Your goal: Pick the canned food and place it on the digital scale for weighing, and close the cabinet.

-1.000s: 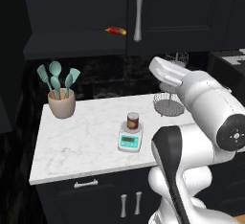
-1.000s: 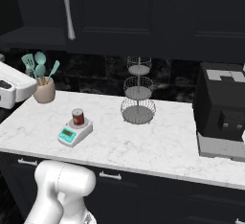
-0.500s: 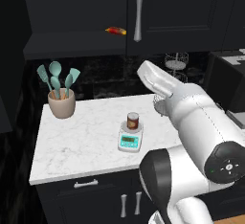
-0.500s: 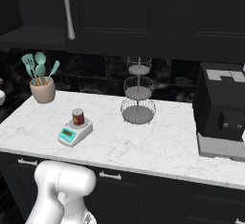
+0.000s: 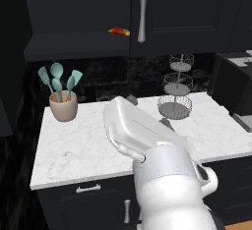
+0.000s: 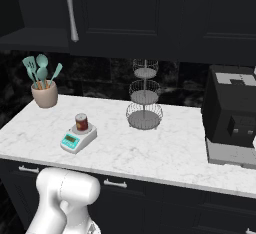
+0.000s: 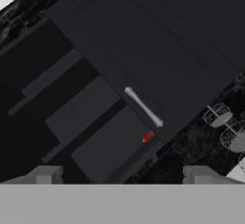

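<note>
The dark-red canned food point(image 6: 81, 122) stands upright on the round plate of the teal-and-white digital scale point(image 6: 78, 138), near the front left of the marble counter. In the left base view my white arm point(image 5: 142, 140) covers that spot. The black upper cabinet point(image 6: 130, 13) has its right door shut, with a long silver handle point(image 5: 143, 12). Its left half stands open, showing a shelf point(image 5: 74, 42). In the hand view my gripper point(image 7: 123, 177) is open and holds nothing, its fingertips point(image 7: 45, 174) wide apart. It faces the cabinet handle point(image 7: 143, 106) from a distance, tilted.
A flat red-and-yellow packet point(image 5: 119, 31) lies on the open cabinet shelf. A pot of teal utensils point(image 5: 63, 106) stands at the counter's back left. A three-tier wire stand point(image 6: 144, 98) is at the back middle and a black coffee machine point(image 6: 232, 113) on the right.
My arm has swung from the right side to the middle of the left base view, covering the scale there. The can stays on the scale.
</note>
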You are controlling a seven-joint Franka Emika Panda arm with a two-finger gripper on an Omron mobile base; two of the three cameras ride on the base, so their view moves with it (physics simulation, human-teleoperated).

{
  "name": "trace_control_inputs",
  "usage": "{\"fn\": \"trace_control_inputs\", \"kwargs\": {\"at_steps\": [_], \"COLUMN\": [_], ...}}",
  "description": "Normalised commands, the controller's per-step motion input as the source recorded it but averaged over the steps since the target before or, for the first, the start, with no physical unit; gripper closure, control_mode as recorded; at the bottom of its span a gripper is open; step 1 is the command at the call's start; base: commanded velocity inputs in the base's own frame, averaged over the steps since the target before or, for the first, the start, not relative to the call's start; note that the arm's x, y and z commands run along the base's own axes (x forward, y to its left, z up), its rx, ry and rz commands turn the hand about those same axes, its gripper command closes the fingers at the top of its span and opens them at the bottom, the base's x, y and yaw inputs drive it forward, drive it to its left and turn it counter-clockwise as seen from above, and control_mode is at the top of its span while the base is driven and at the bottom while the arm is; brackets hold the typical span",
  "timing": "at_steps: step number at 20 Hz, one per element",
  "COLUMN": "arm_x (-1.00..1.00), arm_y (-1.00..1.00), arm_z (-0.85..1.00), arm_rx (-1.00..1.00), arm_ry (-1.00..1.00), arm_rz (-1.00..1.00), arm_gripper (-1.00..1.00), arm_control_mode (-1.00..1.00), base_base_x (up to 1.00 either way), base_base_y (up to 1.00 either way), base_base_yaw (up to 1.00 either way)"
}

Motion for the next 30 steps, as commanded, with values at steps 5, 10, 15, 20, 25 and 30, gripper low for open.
{"fn": "trace_control_inputs", "kwargs": {"at_steps": [5,10,15,20,25,30], "arm_x": [-0.87,-0.49,-0.06,0.29,0.46,0.11], "arm_y": [0.92,1.00,0.70,0.59,0.39,0.62], "arm_z": [0.00,0.00,0.06,0.02,-0.06,-0.28], "arm_rx": [0.13,0.00,0.09,0.19,0.21,0.05], "arm_ry": [-0.16,-0.04,0.03,0.24,0.22,0.06], "arm_rz": [0.01,0.06,0.12,0.20,0.10,0.02], "arm_gripper": [-1.00,-1.00,-1.00,-1.00,-1.00,-1.00], "arm_control_mode": [-1.00,-1.00,-1.00,-1.00,-1.00,-1.00], "base_base_x": [0.00,0.00,0.00,0.00,0.00,0.00], "base_base_y": [0.00,0.00,0.00,0.00,0.00,0.00], "base_base_yaw": [0.00,0.00,0.00,0.00,0.00,0.00]}}
